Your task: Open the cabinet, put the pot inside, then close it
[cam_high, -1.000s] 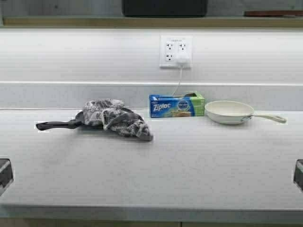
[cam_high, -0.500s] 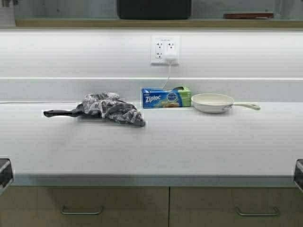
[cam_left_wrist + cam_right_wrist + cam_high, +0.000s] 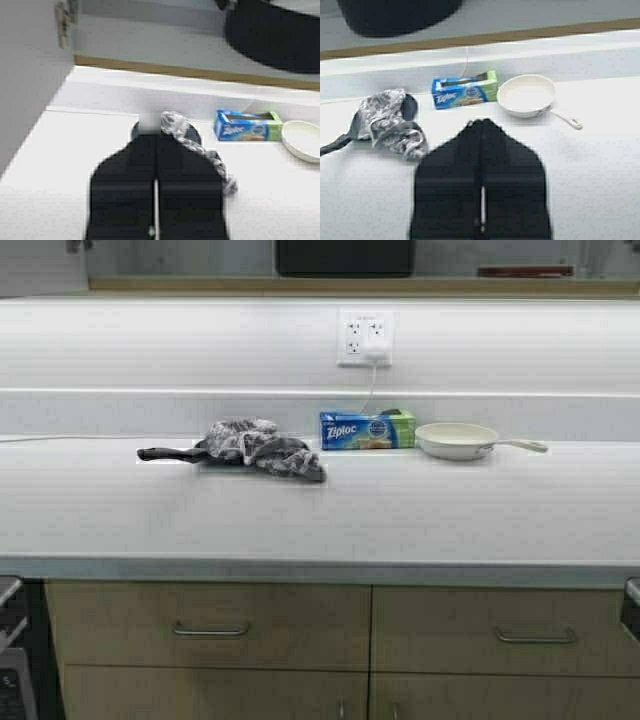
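**Base backed off; pot already on cabinet shelf, doors not yet shut**

Change: the robot has driven back from the surface (image 3: 400, 520). The whole scene shifts, and more of the base drawers (image 3: 210, 625) shows below the edge than half a second ago. The things themselves have not moved.

The pot (image 3: 345, 257) sits inside the cabinet (image 3: 300, 284), on its tan-edged shelf at the top of the high view. An open door (image 3: 25, 75) with a hinge shows in the left wrist view. Judged: placing is done, closing is left, and backing off likely makes room to swing the doors.

The left gripper (image 3: 152, 145) is raised at the left edge, fingers together and empty. The right gripper (image 3: 481, 127) is raised at the right edge, fingers together and empty. Both point forward at the surface.

Also there: a black pan (image 3: 165, 453) under a cloth (image 3: 262, 448), a Ziploc box (image 3: 366, 429) and a white pan (image 3: 457, 439).
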Controlling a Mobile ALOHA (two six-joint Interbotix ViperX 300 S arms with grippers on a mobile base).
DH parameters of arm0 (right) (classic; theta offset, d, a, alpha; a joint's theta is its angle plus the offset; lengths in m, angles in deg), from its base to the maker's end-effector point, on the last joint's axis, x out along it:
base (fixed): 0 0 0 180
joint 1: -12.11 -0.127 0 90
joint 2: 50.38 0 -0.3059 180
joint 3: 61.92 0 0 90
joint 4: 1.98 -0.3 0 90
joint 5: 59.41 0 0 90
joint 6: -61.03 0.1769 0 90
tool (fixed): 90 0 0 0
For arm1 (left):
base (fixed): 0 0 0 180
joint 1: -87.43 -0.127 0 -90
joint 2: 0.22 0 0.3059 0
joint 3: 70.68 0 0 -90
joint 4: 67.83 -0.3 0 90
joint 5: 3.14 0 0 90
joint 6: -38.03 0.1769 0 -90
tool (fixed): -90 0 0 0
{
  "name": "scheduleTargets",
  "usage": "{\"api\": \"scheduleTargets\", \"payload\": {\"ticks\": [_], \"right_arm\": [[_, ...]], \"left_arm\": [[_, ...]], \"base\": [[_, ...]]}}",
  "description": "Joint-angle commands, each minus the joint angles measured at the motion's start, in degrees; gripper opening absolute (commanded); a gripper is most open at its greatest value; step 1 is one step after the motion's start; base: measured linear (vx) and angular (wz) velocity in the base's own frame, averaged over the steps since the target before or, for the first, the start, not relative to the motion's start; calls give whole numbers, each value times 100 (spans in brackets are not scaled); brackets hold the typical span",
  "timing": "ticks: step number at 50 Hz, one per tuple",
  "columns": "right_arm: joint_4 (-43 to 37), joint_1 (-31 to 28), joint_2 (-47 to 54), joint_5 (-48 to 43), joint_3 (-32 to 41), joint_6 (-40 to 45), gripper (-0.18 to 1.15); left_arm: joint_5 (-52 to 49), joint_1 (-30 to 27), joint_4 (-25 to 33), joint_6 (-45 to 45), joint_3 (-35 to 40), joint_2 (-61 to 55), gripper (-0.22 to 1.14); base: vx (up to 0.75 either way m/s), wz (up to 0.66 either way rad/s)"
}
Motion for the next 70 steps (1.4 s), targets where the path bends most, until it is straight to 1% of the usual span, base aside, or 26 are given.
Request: {"api": "scheduleTargets", "payload": {"ticks": [1, 14, 17, 20, 30, 35, 45, 54, 62, 70], "right_arm": [[308, 536, -483, 316, 431, -35, 8], [527, 1960, -738, 888, 1134, -35, 8], [563, 2364, -756, 888, 1354, -35, 8], [606, 2522, -668, 896, 1591, -35, 8], [940, 2689, -114, 984, 2294, -26, 8], [940, 2900, 149, 984, 2531, -18, 8], [853, 3393, 765, 984, 3023, 18, 8], [712, 3674, 1116, 932, 3410, 18, 8], [633, 3683, 1723, 914, 3771, 26, 7], [220, 3533, 1995, 853, 3867, 9, 7]], "left_arm": [[-387, -747, -18, 9, 589, 132, 4], [-809, -2276, -18, -35, 1512, 105, 4], [-923, -2505, -18, -26, 1714, 79, 4], [-984, -2663, -18, -44, 1925, 44, 4], [-984, -2892, -18, -53, 2514, -176, 4], [-984, -3067, -26, -18, 2777, -281, 4], [-984, -3103, -132, -18, 3313, -835, 4], [-976, -3296, -141, -70, 3542, -1266, 4], [-967, -3322, -141, -114, 3639, -1626, 4], [-967, -3261, -53, -343, 3595, -1828, 4]], "base": [[-22, 8], [-18, 7], [-12, -1], [-10, -4], [-9, -4], [-6, -3], [-5, -3], [-4, -1], [-1, -1], [-1, -1]]}}
